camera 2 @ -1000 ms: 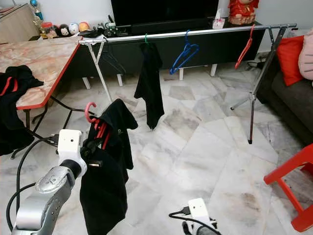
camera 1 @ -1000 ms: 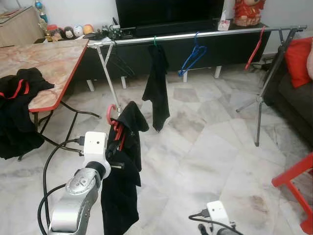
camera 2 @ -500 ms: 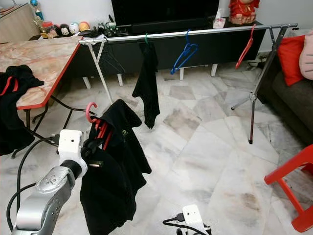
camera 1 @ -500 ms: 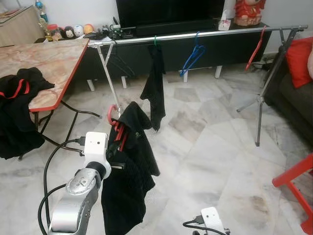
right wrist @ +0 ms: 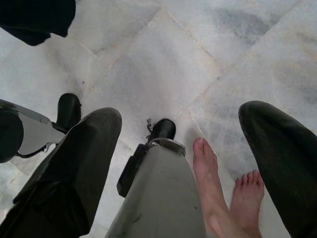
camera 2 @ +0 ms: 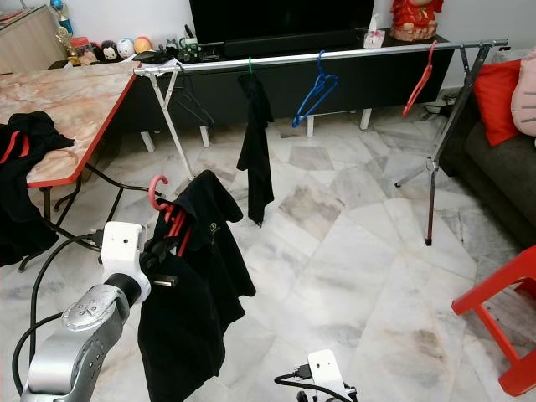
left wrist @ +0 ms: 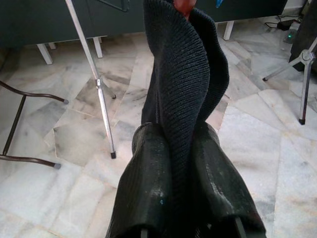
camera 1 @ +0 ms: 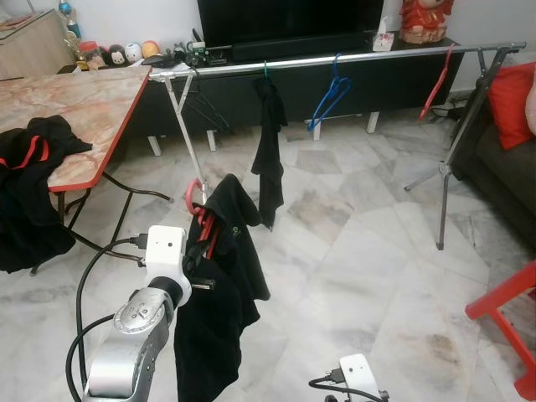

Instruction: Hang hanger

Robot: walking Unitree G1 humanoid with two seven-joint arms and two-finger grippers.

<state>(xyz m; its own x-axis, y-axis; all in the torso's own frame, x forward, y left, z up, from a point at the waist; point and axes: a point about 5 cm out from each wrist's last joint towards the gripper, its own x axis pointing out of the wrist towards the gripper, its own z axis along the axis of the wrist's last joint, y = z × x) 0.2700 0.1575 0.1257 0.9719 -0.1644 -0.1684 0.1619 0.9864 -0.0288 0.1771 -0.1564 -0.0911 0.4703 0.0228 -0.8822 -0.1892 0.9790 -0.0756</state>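
one red hanger [camera 1: 198, 219] draped with a black garment [camera 1: 219, 293] is clamped in the left gripper [left wrist: 181, 148], its jaws closed on the cloth, well short of the clothes rail [camera 1: 335, 61]. right gripper [right wrist: 181, 163] hangs low, jaws apart, above marble floor [camera 1: 368, 276] and a person's bare feet [right wrist: 223, 193].

Pale marble floor tiles [camera 1: 368, 251] with grey veining cover most of the frame; a table [camera 1: 84, 109] with a reddish marbled top and red edge stands at the upper left; a long dark TV cabinet [camera 1: 402, 79] runs along the white back wall, a black screen [camera 1: 289, 18] above it at top centre; a dark sofa [camera 1: 507, 180] with a red cushion [camera 1: 512, 94] sits at the right edge; a red chair [camera 1: 507, 314] shows at the lower right.
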